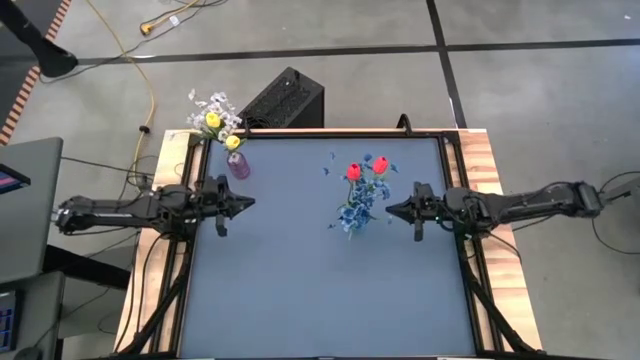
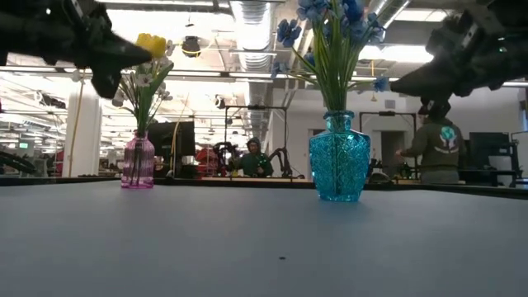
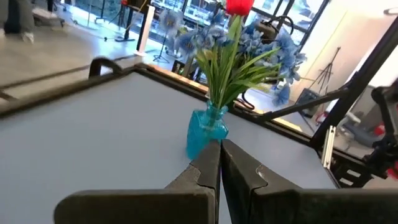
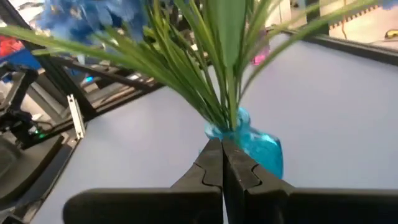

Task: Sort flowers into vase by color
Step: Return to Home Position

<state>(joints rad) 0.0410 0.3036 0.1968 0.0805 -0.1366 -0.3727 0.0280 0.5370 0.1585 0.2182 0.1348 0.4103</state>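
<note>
A blue glass vase stands on its base right of the table's middle, holding blue sprigs and two red tulip buds. A pink vase stands near the far left corner with yellow buds and white-lavender blossoms. My left gripper hovers shut at the table's left side, pointing toward the blue vase. My right gripper hovers shut just right of the blue vase, empty.
A black box sits on the floor beyond the table's far edge. The table's raised frame runs along the far side. Bare grey tabletop lies toward the near edge. People stand in the room behind.
</note>
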